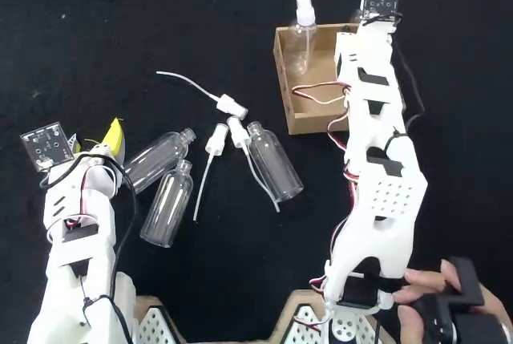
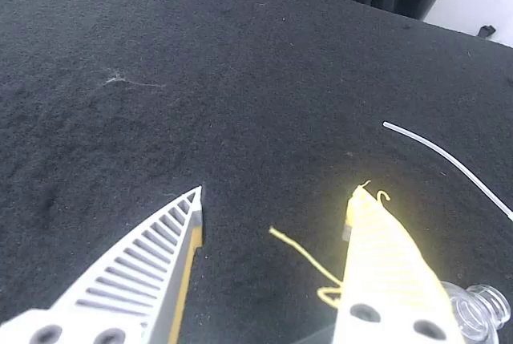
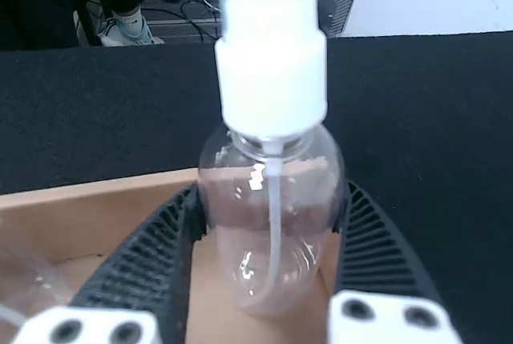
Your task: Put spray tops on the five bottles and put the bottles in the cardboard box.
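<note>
My right gripper (image 3: 271, 192) is opening around an upright clear bottle (image 3: 268, 232) with a white spray top (image 3: 272, 63), over the cardboard box (image 3: 96, 204). In the high view the right arm (image 1: 365, 63) stretches over the box (image 1: 282, 79), where another capped bottle (image 1: 303, 31) stands. Three uncapped bottles lie on the table: two side by side (image 1: 160, 159) (image 1: 168, 204) and one further right (image 1: 272, 159). Three loose spray tops (image 1: 231, 106) (image 1: 216, 139) (image 1: 238, 131) lie between them. My left gripper (image 2: 279, 196) is open above bare cloth, beside a bottle neck (image 2: 481, 308).
Black cloth covers the table (image 1: 120, 47). A thin white spray tube (image 2: 441, 159) trails across it near the left gripper. The left arm's yellow-taped finger (image 1: 112, 139) sits just left of the lying bottles.
</note>
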Robot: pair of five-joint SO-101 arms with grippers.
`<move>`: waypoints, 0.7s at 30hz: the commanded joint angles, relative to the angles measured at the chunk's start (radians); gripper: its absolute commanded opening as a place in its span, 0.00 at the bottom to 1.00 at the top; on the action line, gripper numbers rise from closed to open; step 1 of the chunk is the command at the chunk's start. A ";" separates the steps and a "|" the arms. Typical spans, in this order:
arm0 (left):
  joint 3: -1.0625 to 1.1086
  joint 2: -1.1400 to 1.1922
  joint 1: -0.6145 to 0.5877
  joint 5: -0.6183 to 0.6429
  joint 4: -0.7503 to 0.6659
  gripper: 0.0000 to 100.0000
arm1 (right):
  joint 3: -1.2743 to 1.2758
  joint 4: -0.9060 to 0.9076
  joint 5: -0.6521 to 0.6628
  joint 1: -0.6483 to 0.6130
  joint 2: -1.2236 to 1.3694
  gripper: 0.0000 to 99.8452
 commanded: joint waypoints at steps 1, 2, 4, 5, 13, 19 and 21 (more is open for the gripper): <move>-0.016 -0.003 0.019 -0.002 -0.026 0.28 | -0.045 0.000 -0.002 0.012 -0.008 0.29; -0.016 -0.003 0.019 -0.002 -0.026 0.28 | -0.051 0.026 -0.002 0.011 -0.008 0.33; -0.018 -0.003 0.019 -0.002 -0.026 0.28 | -0.056 0.075 0.002 0.003 -0.008 0.38; -0.018 -0.005 0.019 -0.002 -0.026 0.28 | -0.056 0.089 0.006 0.000 -0.008 0.40; -0.018 -0.005 0.019 -0.002 -0.026 0.28 | -0.067 0.112 0.002 0.002 -0.021 0.40; -0.018 -0.005 0.019 -0.002 -0.026 0.28 | -0.061 0.115 0.000 0.000 -0.084 0.40; -0.018 -0.005 0.019 -0.002 -0.026 0.28 | -0.061 0.137 0.000 0.000 -0.101 0.40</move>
